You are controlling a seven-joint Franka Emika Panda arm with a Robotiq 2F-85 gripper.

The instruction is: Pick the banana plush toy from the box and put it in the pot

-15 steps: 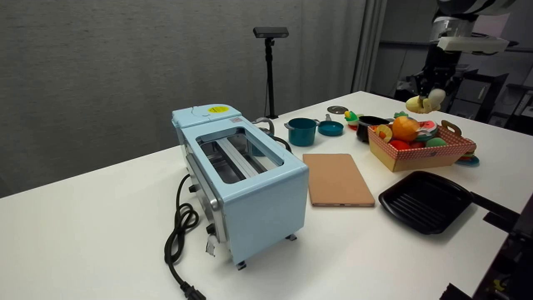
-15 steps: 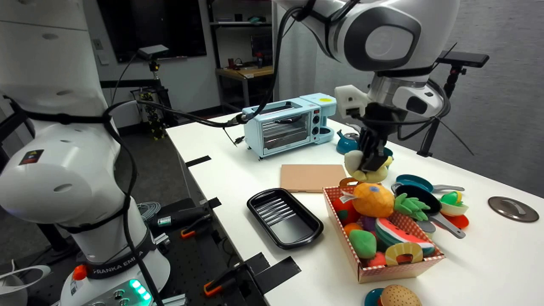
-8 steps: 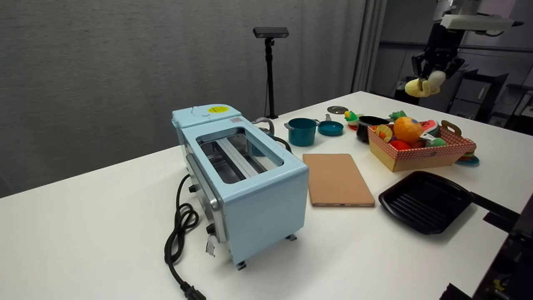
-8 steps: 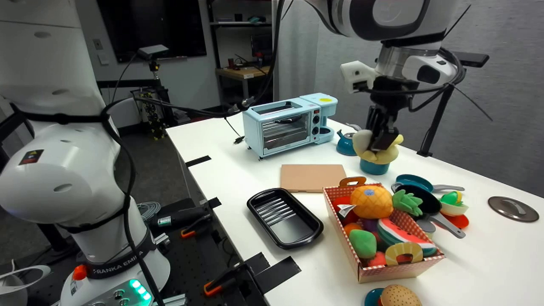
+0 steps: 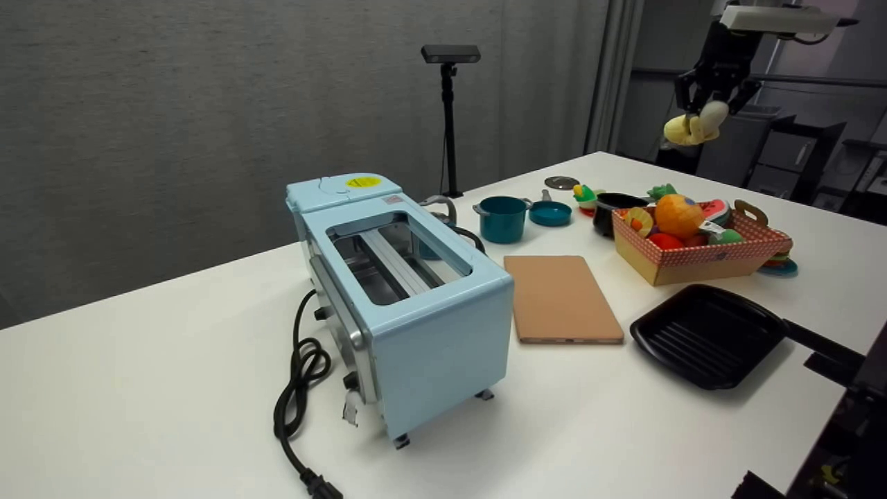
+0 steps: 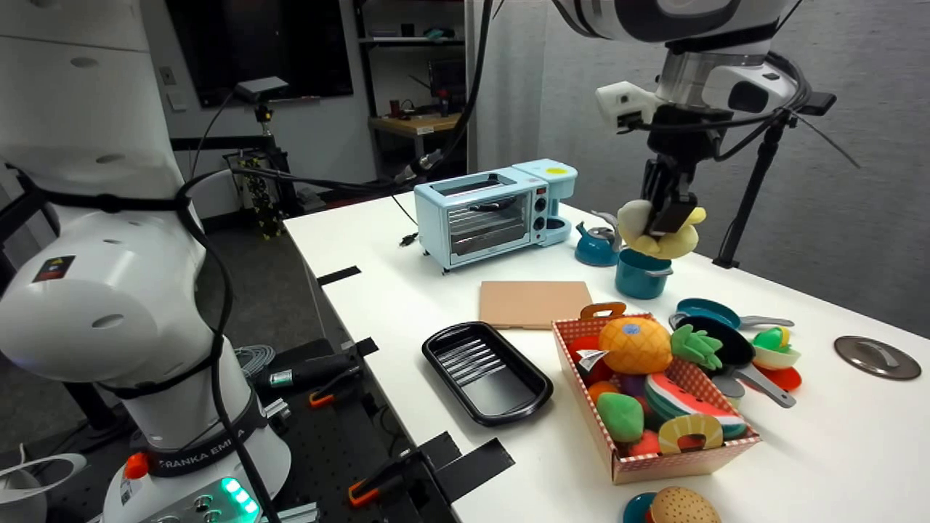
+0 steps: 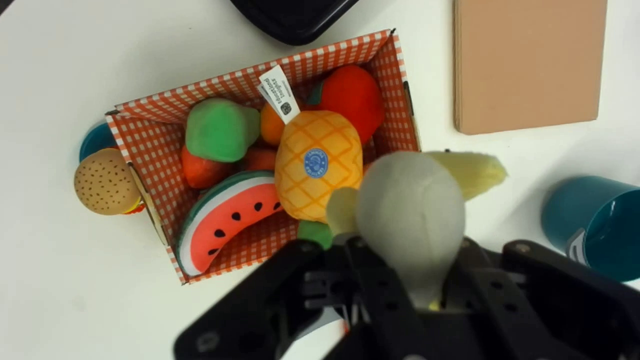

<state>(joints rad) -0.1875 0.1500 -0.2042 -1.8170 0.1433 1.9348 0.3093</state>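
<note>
Tabletop [image 6: 835,450]: white; bears the next three entries.

Toaster [image 6: 487,218]: pale blue, glass-fronted.

Box [image 6: 592,421]: tan, red-checked inside; between 4 and 5 o'clock from the toaster in an exterior view.

Pot [image 6: 638,280]: teal, upright, uncovered; 12 o'clock from the box in an exterior view.

Banana [image 6: 668,248]: plush, out of the box and aloft, so picking is judged done; length seemingly near 9 to 3 o'clock, pale end at 9, though folded peel leaves the true axis uncertain.

Fingers [image 6: 672,211]: drawn in tight, gripping the banana mid-length. Governing relation: in the wrist view the pot lies between 2 and 3 o'clock from them, apart; banana and pot overlap in an exterior view, likely by line of sight only. Next, by judgement: carry that way, then lower.
</note>
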